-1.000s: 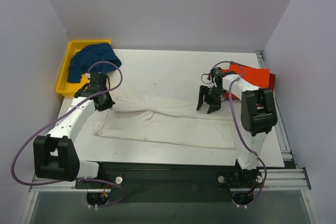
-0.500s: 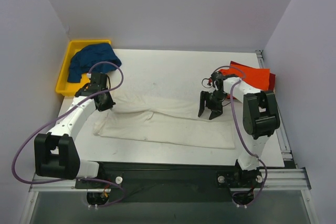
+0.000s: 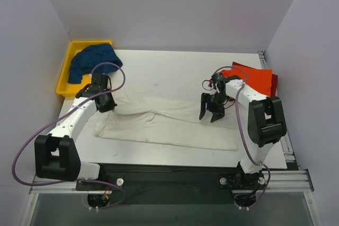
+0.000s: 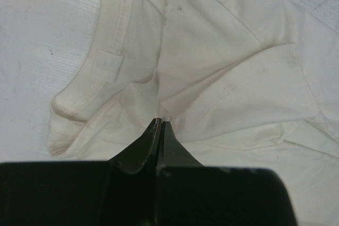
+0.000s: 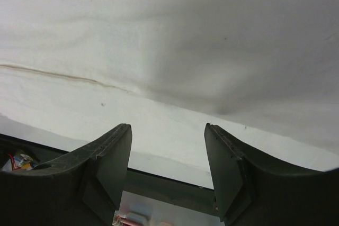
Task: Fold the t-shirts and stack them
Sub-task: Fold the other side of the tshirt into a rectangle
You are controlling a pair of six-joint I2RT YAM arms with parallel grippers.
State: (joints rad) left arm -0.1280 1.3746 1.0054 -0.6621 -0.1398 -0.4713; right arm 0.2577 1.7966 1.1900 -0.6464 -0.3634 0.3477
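Note:
A large off-white t-shirt lies spread across the table's front half. My left gripper sits at its upper left corner. In the left wrist view the gripper is shut, pinching the shirt just below the collar, with creases running to the tips. My right gripper hangs open over the shirt's upper right edge. Its fingers stand apart above the cloth with nothing between them. An orange-red t-shirt lies on a dark red one at the back right. A dark blue t-shirt sits in the bin.
The yellow plastic bin stands at the table's back left corner. Grey walls close in on three sides. A black rail runs along the table's near edge where both arm bases stand.
The right gripper has come slightly nearer over the shirt's upper edge, and its elbow has swung to the right. The left arm and the coloured shirts have not moved, but the off-white shirt's upper layer has shifted nearer at the right.

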